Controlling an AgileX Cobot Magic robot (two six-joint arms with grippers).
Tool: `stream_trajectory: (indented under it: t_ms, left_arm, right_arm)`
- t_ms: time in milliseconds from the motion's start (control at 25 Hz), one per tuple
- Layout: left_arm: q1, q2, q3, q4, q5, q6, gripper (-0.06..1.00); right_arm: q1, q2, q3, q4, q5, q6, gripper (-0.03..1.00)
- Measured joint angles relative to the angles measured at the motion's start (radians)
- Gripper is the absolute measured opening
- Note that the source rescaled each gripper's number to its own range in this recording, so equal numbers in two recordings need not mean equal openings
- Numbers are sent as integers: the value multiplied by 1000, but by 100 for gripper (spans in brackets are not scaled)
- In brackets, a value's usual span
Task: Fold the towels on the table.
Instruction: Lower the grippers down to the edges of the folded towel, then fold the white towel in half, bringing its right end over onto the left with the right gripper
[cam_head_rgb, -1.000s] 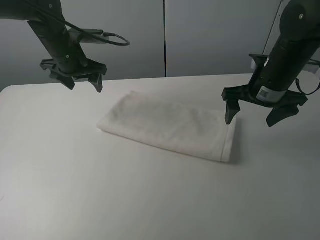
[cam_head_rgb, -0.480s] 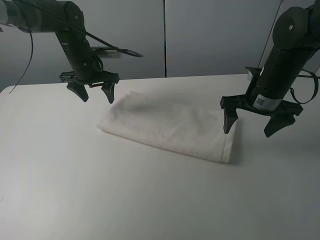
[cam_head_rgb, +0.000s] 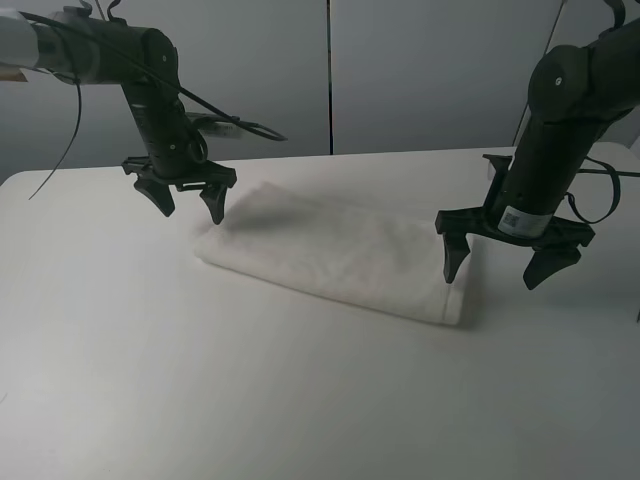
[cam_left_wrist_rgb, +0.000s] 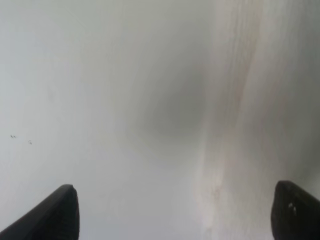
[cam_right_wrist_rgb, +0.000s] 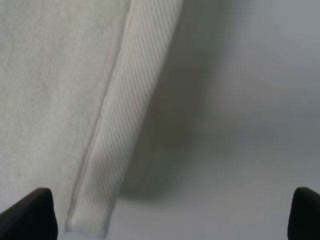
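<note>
a white towel is seen lying folded into a long, flat rectangle near the middle of the white table. it is set at a slant, so that in the high view one short end is turned toward the far left and the other toward the near right. the left end effector is held just above the far-left end of the towel, its dark fingers pointed down and spread wide, and nothing is gripped between them. in the left wrist view one fingertip is seen over the bare table and the other over the cloth. an edge of the towel is seen running between them, and a soft shadow is cast on the surface beneath. the right end effector is held low at the near-right end of the towel, its jaws likewise spread wide with nothing held. one finger is placed over the cloth just inside the short end, and the other over the bare table beyond it. whether the fingertips touch the cloth cannot be told. in the right wrist view a ribbed woven band is shown running along that short end, with plain terry on one side and the table on the other. a grey panelled wall is seen behind the table.
</note>
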Motion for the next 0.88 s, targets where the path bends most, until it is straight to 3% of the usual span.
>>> stream_trajectory:
  t_ms: [880]
  left_arm:
    - [-9,54,0,23,-15,19,98]
  right_arm:
    - [0,44,-2,47,-106,54,100]
